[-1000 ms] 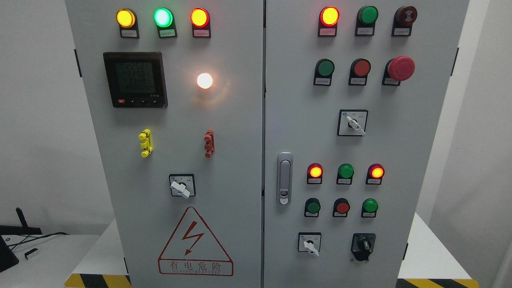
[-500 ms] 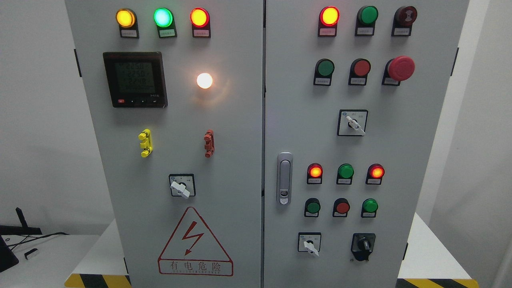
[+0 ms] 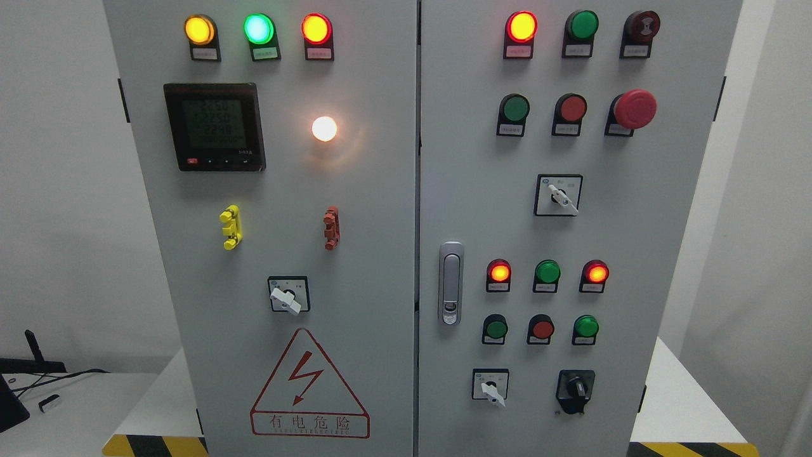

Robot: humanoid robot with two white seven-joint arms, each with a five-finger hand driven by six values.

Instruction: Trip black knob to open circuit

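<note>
A grey electrical cabinet (image 3: pixel 355 190) with two doors fills the head view. The black knob (image 3: pixel 575 386) sits at the lower right of the right door, on a black plate, its pointer about upright. Neither of my hands nor arms shows in the view.
White-handled selector switches sit at the left door (image 3: pixel 287 295), the upper right door (image 3: pixel 559 196) and beside the black knob (image 3: pixel 490 387). A red mushroom button (image 3: pixel 635 108), lit lamps, push buttons, a meter (image 3: pixel 214 127) and a door latch (image 3: pixel 450 282) are on the doors. A white table (image 3: pixel 672 400) stands below.
The view has shifted very slightly. Nothing on the cabinet has moved.
</note>
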